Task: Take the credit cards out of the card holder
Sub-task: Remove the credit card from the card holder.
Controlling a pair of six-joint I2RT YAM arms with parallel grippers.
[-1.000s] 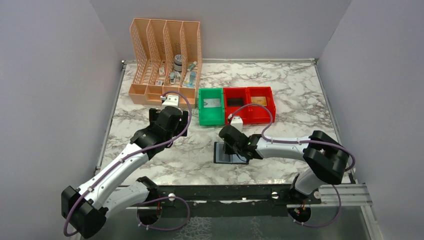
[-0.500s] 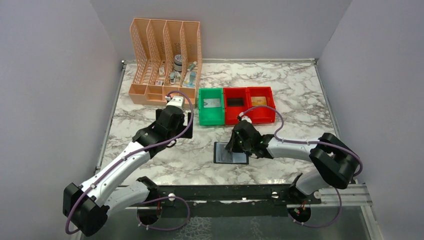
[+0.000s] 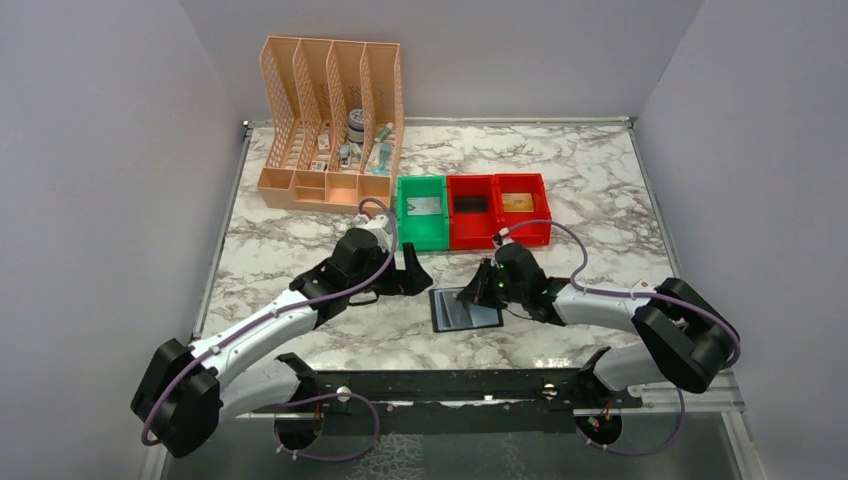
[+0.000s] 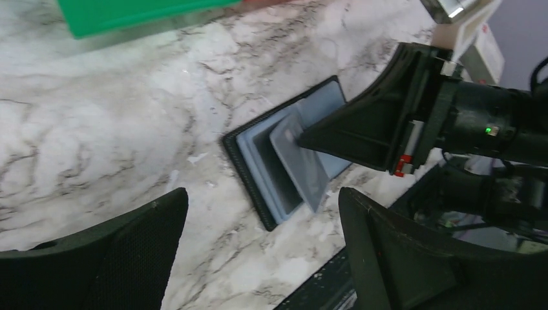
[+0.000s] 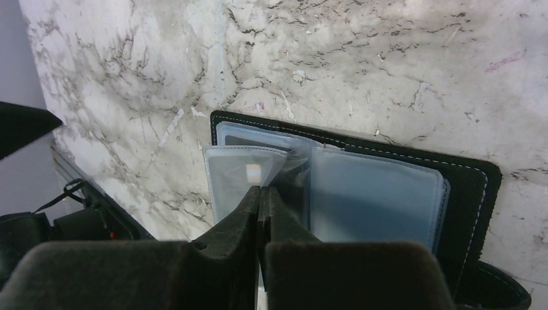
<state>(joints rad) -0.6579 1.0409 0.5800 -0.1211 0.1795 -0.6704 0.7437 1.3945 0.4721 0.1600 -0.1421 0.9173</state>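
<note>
- Right gripper (image 5: 260,189) has its fingers pressed together on the right edge of a thin grey translucent leaf (image 5: 232,171) of the small black bifold card holder (image 3: 462,310). The leaf stands raised off the holder's left half, probably so that what sits inside can be reached. I cannot tell whether it is a bare card or a sleeve with a card in it.
- That card holder lies open and flat on the white marble table (image 3: 290,255), close to the near edge between the two arms. Its grey-blue inner panels face up, which leaves every pocket open to the grippers.
- Left gripper (image 3: 412,275) hangs just left of the card holder, jaws wide apart and holding nothing. Its mouth is turned toward the holder, so I judge it is placed to pin the holder down or to take what the other gripper lifts.
- Beyond the card holder stands a row of three plastic bins, one green bin (image 3: 421,235) and two red bins (image 3: 497,237).
- A flat tan credit card (image 3: 516,202) seems to lie in the red bin farthest right, so the bins are likely where cards go.
- Farthest back, beyond and to the left of the card holder, a peach lattice file organizer (image 3: 330,100) holds small items. It looks to play no part here.
</note>
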